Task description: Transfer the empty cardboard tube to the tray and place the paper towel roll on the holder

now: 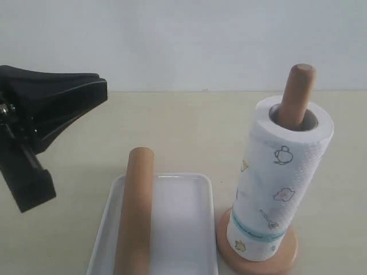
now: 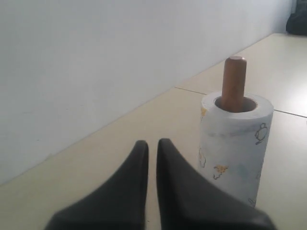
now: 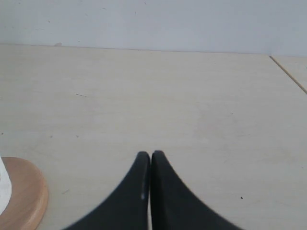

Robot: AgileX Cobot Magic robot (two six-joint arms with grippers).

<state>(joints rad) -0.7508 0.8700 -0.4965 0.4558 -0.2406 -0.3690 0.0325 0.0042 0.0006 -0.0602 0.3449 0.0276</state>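
The brown cardboard tube (image 1: 136, 212) lies lengthwise in the white tray (image 1: 189, 229), along its left side. The paper towel roll (image 1: 281, 189) stands over the dowel of the wooden holder (image 1: 298, 91), resting on the round base. In the left wrist view the roll (image 2: 235, 143) and the dowel tip of the holder (image 2: 234, 81) are a little ahead of my left gripper (image 2: 152, 143). That gripper (image 1: 100, 91) hovers left of the tray, shut to a thin slit and holding nothing. My right gripper (image 3: 150, 154) is shut and empty above bare table, beside the holder base (image 3: 24, 196).
A pale wall runs along the back of the beige table (image 1: 183, 126). A seam in the tabletop (image 3: 288, 72) runs off to one side in the right wrist view. The right arm does not show in the exterior view.
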